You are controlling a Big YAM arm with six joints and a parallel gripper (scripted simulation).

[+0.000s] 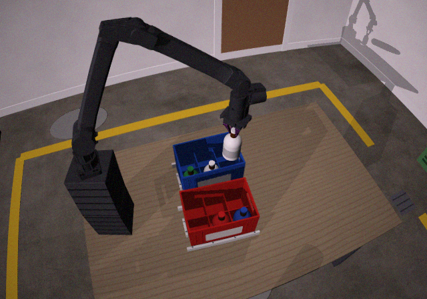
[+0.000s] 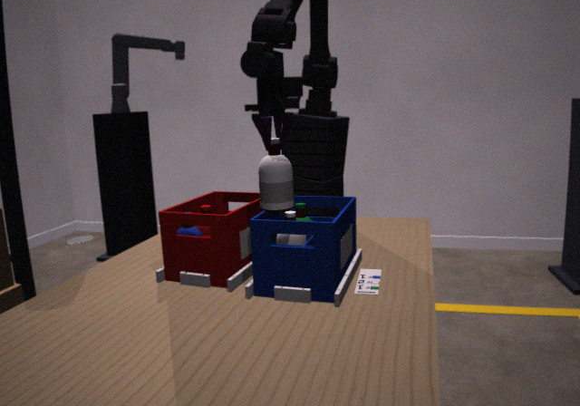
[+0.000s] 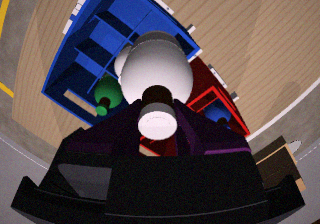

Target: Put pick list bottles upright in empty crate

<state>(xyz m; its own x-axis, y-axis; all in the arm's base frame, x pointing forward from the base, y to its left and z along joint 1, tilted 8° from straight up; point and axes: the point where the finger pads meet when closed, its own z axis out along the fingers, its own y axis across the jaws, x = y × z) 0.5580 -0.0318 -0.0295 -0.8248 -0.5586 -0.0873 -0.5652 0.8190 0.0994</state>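
Observation:
My gripper (image 1: 233, 129) (image 2: 275, 146) (image 3: 157, 105) is shut on the neck of a white bottle (image 1: 231, 147) (image 2: 276, 181) (image 3: 157, 71), holding it upright over the blue crate (image 1: 237, 173) (image 2: 290, 275), at its right end in the top view. Inside that crate stand a green bottle (image 1: 190, 172) (image 3: 107, 91) and another white bottle (image 1: 211, 167) (image 3: 121, 63). The red crate (image 1: 196, 235) (image 2: 201, 258) holds a red bottle (image 1: 221, 218) and a blue bottle (image 1: 243, 214) (image 3: 217, 115). The pick list (image 2: 370, 273) reads one green, two white, one blue.
White rails (image 1: 224, 240) (image 2: 349, 277) lie along the crates' feet on the wooden table (image 1: 310, 199) (image 2: 299, 350). The crates stand side by side, close together. My arm's black pedestal (image 1: 103, 199) stands left of them in the top view.

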